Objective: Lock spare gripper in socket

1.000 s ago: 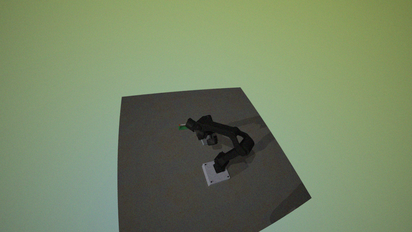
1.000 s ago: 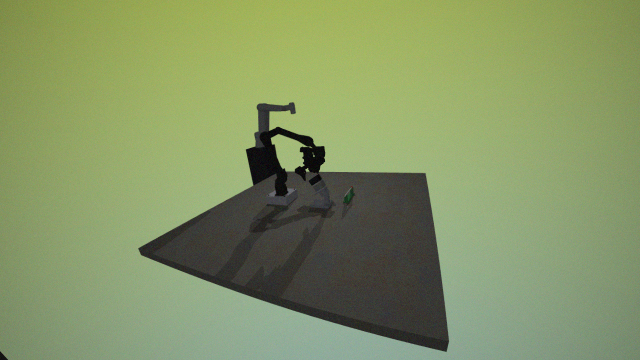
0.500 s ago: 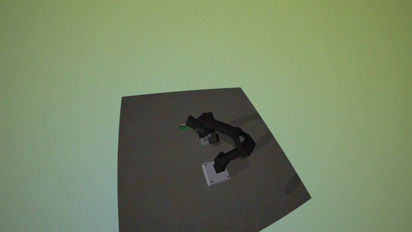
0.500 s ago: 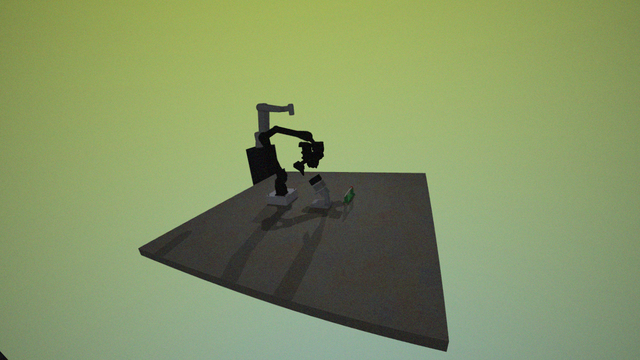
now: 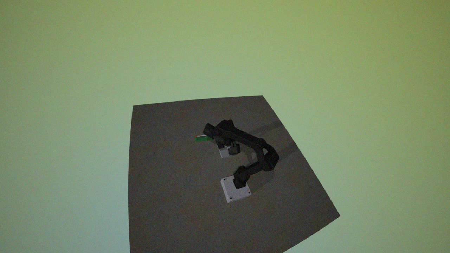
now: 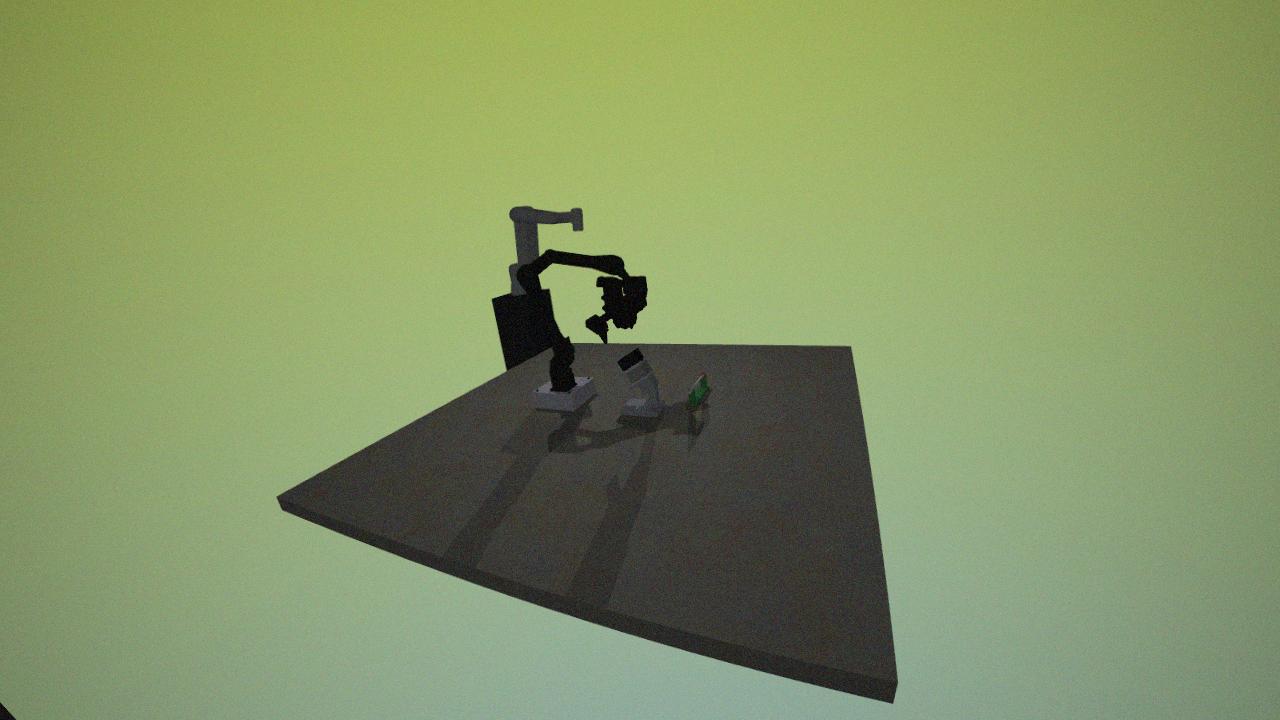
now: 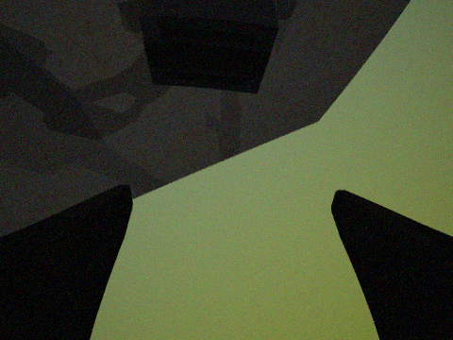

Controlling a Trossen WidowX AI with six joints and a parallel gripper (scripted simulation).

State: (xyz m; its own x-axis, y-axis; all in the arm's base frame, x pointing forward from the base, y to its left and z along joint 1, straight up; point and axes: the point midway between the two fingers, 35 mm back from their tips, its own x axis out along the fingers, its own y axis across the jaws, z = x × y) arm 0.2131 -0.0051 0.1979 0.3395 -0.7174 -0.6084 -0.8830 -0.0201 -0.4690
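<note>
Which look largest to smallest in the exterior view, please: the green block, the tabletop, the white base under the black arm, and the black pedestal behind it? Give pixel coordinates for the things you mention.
1. Tabletop (image 5: 163,188) (image 6: 751,537) (image 7: 302,85)
2. Black pedestal (image 6: 512,331), partly hidden
3. White base (image 5: 231,193) (image 6: 554,402)
4. Green block (image 5: 202,138) (image 6: 698,392)

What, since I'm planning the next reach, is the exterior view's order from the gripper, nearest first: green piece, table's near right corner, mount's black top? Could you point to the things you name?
1. Mount's black top (image 6: 631,360) (image 7: 209,54): just below the open gripper (image 5: 227,146) (image 6: 597,332) (image 7: 237,199), slightly right in the picture.
2. Green piece (image 5: 204,138) (image 6: 698,392): right of the mount.
3. Table's near right corner (image 5: 261,96) (image 6: 889,685): lower right, farthest.
</note>
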